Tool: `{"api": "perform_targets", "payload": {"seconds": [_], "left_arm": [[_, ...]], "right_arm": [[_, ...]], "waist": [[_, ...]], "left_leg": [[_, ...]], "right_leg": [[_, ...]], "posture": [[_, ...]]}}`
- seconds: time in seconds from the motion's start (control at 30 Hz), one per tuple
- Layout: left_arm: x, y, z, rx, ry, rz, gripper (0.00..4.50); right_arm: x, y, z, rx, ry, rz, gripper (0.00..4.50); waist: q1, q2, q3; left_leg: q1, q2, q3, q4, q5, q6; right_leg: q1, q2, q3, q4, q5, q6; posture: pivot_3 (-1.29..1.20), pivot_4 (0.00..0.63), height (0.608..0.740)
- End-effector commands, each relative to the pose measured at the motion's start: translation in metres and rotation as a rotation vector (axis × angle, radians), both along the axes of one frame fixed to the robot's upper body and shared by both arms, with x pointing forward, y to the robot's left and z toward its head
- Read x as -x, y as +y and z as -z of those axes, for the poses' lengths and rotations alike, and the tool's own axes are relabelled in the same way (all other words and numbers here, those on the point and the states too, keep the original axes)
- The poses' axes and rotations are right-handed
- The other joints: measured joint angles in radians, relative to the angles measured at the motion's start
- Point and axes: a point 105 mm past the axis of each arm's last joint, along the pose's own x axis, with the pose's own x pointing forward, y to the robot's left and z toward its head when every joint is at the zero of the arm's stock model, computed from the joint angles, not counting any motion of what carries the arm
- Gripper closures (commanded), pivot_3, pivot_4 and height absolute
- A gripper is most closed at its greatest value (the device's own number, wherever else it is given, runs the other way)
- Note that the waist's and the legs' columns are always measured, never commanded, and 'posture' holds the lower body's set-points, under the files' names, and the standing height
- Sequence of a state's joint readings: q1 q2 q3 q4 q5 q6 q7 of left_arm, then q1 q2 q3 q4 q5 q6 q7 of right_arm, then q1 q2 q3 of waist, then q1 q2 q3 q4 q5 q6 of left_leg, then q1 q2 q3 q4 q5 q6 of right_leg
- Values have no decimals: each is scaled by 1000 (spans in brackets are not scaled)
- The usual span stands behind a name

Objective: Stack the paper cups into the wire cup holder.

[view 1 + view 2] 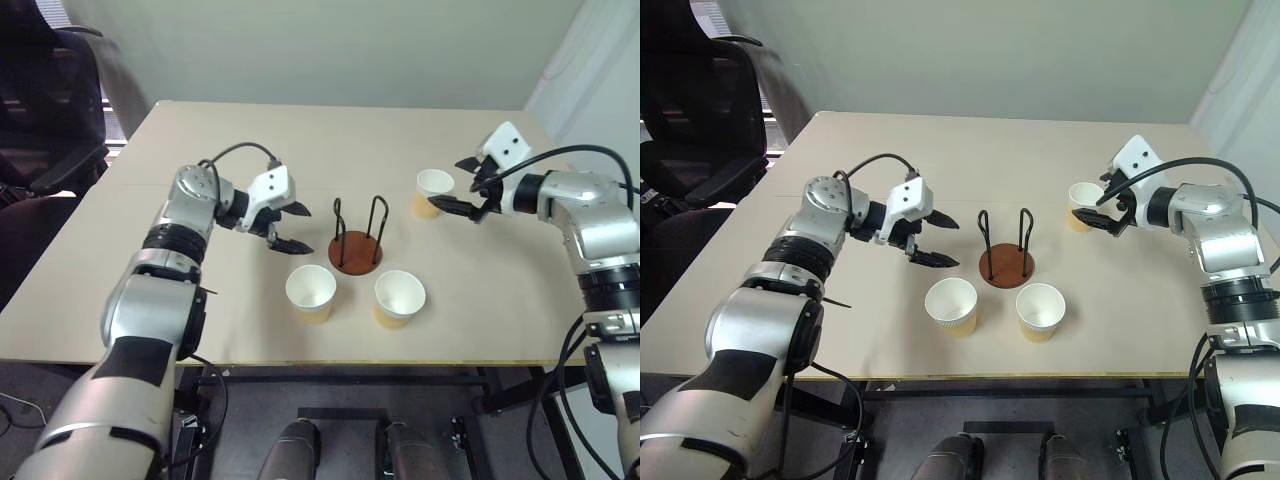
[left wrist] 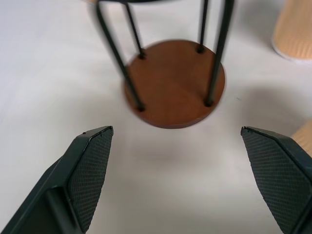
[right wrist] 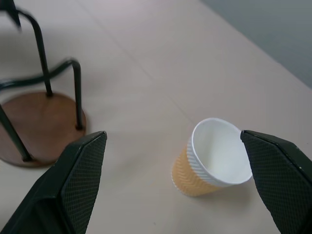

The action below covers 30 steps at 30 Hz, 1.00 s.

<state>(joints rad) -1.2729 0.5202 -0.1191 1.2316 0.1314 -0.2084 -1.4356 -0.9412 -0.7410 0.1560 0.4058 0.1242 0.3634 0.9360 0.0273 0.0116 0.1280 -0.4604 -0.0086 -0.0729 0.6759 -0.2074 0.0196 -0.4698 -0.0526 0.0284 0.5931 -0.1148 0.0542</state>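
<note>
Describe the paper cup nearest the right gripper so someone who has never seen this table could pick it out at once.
On the beige table, start from the wire cup holder with the round reddish-brown base at the centre. Two tan paper cups stand side by side on the near side of it; the third tan paper cup with a white inside stands alone on the holder's far right, just in front of the open right gripper.

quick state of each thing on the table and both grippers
far cup: upright, empty, on the table beside the right gripper, not held
near left cup: upright, empty
near right cup: upright, empty
holder: upright, no cup in it
left gripper: open, empty, beside the holder
right gripper: open, empty
</note>
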Motion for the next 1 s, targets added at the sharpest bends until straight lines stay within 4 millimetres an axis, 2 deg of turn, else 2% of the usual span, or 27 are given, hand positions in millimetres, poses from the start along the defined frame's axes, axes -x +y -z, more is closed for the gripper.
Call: {"api": "perform_targets", "payload": {"seconds": [0.03,0.13,0.27,0.57,1.0], "left_arm": [[-6,12,-33,85,-73,-65,18],[-8,24,-43,119,-96,-124,18],[-9,26,-49,160,-100,-143,18],[-4,20,-63,244,-97,-95,18],[3,13,-67,256,-57,-24,18]], "right_arm": [[-7,1,-6,91,-46,-26,0],[-17,0,1,161,-59,-18,0],[-24,3,6,206,-63,-36,0],[-42,6,10,320,-91,-17,0],[-51,2,26,503,-87,7,0]], "waist": [[0,0,0],[-4,0,0],[-3,1,0],[-4,1,0],[-8,1,1]], "left_leg": [[0,0,0,0,0,0],[0,0,0,0,-1,0],[-1,0,0,-2,-1,-1],[-2,0,0,-3,-2,-2],[-2,1,-1,-4,-3,-4]], "right_leg": [[-1,0,0,0,0,0],[-2,0,0,1,1,-1],[-3,0,0,1,1,-2],[-6,0,0,1,2,-3],[-7,0,0,1,1,-5]], "posture": [[0,150,740],[0,150,740],[0,150,740],[0,150,740],[0,150,740]]}}
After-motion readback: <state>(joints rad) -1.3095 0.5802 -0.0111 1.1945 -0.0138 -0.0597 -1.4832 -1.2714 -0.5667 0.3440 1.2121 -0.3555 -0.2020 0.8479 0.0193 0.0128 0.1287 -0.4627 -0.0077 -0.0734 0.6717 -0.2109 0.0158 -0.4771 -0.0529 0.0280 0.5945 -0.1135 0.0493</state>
